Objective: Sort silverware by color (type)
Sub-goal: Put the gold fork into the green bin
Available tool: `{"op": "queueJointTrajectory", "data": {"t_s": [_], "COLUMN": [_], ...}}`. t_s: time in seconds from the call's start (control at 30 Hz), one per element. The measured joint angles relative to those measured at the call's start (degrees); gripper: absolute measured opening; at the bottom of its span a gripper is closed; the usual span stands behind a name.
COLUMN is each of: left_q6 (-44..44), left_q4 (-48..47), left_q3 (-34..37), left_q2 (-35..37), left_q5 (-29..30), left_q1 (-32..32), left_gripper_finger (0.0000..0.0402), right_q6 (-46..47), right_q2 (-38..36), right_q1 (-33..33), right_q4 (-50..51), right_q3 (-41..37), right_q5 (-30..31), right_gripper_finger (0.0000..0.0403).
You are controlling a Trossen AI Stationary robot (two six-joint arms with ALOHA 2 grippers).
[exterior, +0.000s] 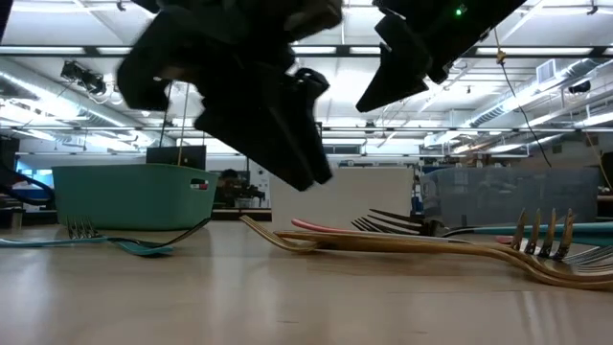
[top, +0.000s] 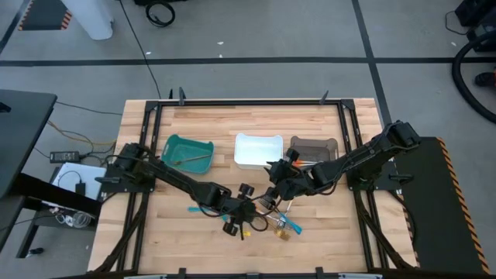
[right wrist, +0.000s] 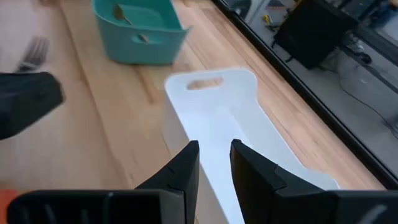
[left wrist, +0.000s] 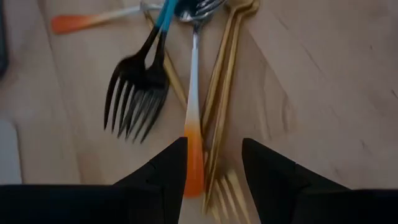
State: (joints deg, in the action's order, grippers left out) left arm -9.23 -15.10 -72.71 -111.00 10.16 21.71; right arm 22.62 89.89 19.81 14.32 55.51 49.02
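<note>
Orange-tipped utensil [left wrist: 194,163] between parted left claw [left wrist: 213,163] fingers | right claw [right wrist: 214,163] narrow, empty, over white bin [right wrist: 217,118]

Three rectangular bins stand in a row across the far half of the wooden table [top: 325,232]: teal plastic bin [top: 188,151], white plastic bin [top: 258,150], grey translucent bin [top: 313,147], with narrow gaps between. A tangle of thin forks [top: 271,221] clutters the near centre. Bare board lies open along both near corners.
</note>
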Motion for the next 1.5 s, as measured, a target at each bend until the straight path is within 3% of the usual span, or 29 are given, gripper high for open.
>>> {"op": "queueJointTrajectory", "data": {"t_s": [0.27,0.83,1.5], "left_q6": [-4.0,-17.1,-19.6], "left_q4": [1.0,11.7,12.7], "left_q3": [-3.9,-3.9,-3.9], "left_q2": [-3.8,-8.5,-11.7], "left_q5": [-2.6,-2.4,0.1], "left_q1": [-0.3,1.0,1.5], "left_gripper_finger": [0.0162,0.0160,0.0065], "right_q6": [3.2,8.5,11.9], "right_q2": [0.0,0.0,0.0], "right_q1": [0.0,0.0,2.4], "right_q4": [0.9,0.2,-1.4], "right_q3": [0.0,0.0,-0.2], "right_q5": [0.9,0.9,0.8], "right_gripper_finger": [0.0098,0.0098,0.0098]}}
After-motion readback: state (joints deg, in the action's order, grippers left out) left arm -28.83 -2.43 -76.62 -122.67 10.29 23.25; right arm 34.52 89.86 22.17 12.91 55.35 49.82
